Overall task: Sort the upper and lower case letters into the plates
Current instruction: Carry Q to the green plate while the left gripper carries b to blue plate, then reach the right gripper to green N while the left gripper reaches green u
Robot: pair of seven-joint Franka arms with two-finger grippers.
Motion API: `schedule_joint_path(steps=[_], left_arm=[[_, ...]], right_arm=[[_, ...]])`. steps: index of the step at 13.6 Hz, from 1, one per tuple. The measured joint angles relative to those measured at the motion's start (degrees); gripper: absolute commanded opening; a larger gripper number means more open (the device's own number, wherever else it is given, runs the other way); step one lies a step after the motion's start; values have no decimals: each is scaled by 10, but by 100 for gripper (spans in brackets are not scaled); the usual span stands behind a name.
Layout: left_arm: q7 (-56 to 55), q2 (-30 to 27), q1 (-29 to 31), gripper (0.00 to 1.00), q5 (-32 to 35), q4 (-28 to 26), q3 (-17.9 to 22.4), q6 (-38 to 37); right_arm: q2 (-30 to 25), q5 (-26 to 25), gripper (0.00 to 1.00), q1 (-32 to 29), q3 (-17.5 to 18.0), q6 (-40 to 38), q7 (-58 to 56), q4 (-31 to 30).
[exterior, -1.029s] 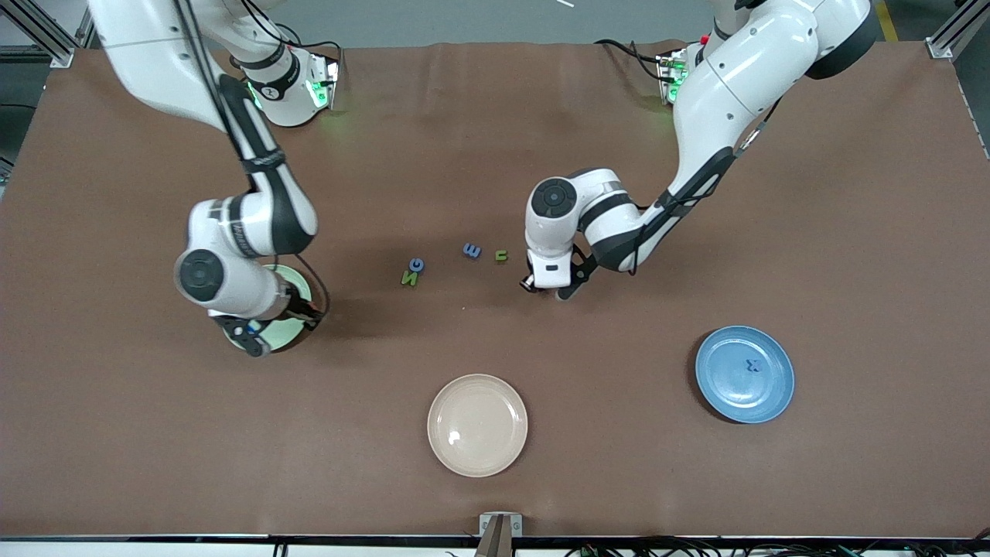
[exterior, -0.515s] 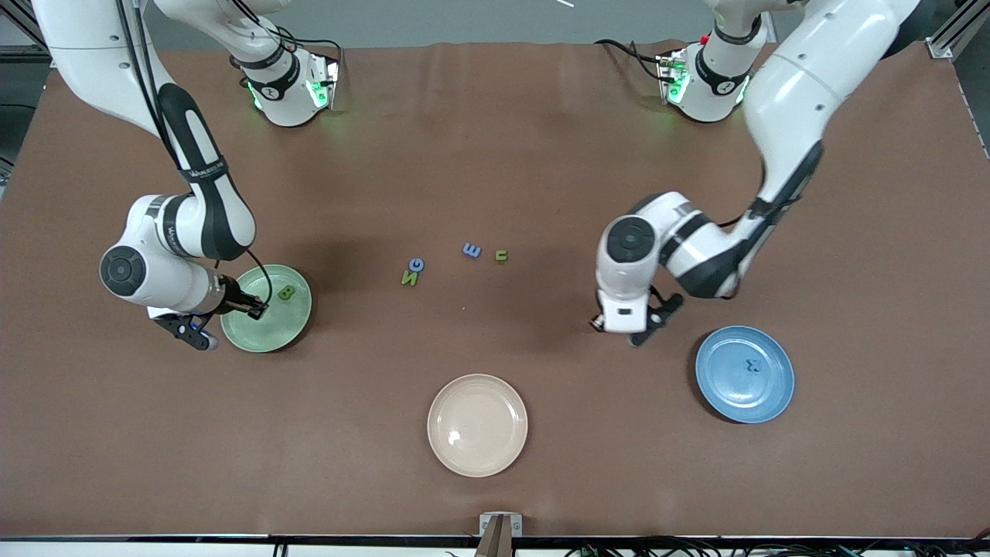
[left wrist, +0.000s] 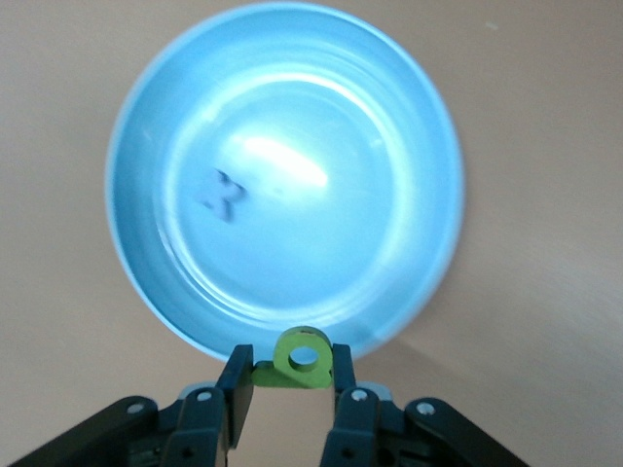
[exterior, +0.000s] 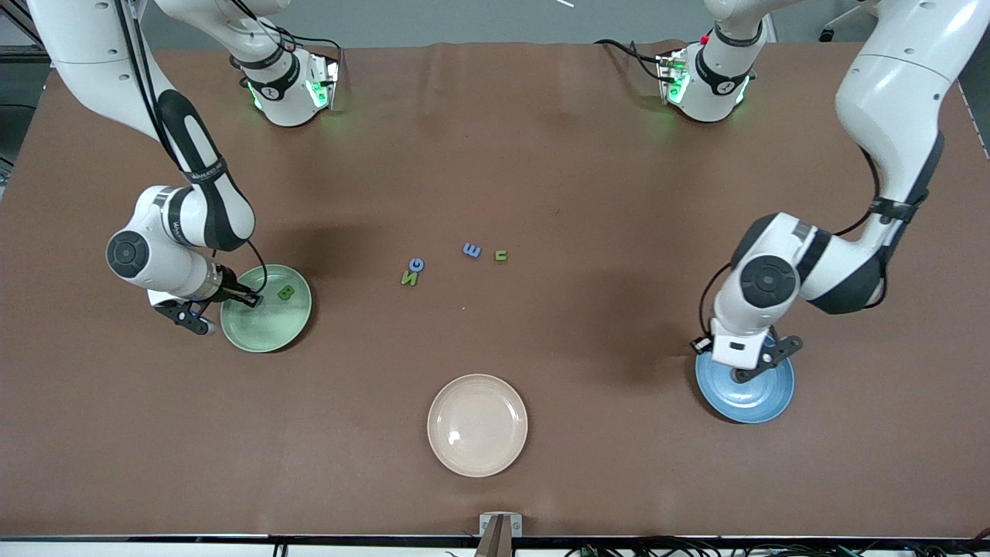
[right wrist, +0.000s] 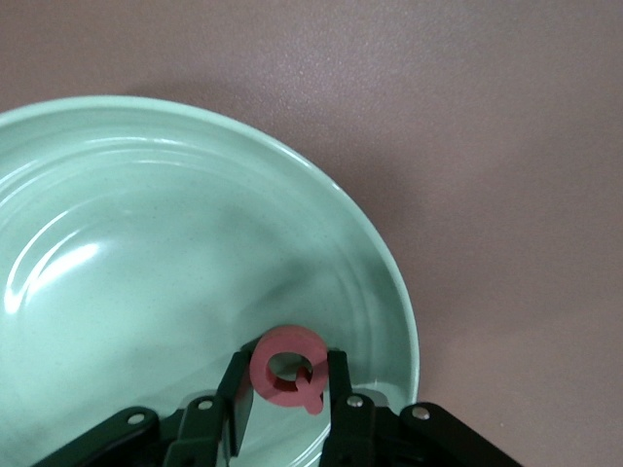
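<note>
Robotics lab bench

Two white robot arms [exterior: 193,224] bolted to a brown-covered tabletop [exterior: 495,155], aluminium frame rails [exterior: 947,35] and loose cables [exterior: 696,549] along its edges.

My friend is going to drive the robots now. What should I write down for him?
Left gripper: shut on a small green letter, over the round blue plate, which already holds a blue letter.
Right gripper: shut on a pink letter Q, over the rim of the round mint-green plate, which holds a green B.
Left to do: drop both, then sort four loose letters mid-table.
</note>
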Motion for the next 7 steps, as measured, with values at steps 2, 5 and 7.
schedule_joint_path(steps=[2,5,7], left_arm=[[11,7,20,27,0,-2,0,19],[12,22,25,94,0,-3,4,39],[12,26,25,100,0,-3,7,47]], right_arm=[[0,-1,100,0,0,-1,0,0],[-5,0,100,0,3,-40,4,23],[-10,0,100,5,7,-108,39,71]])
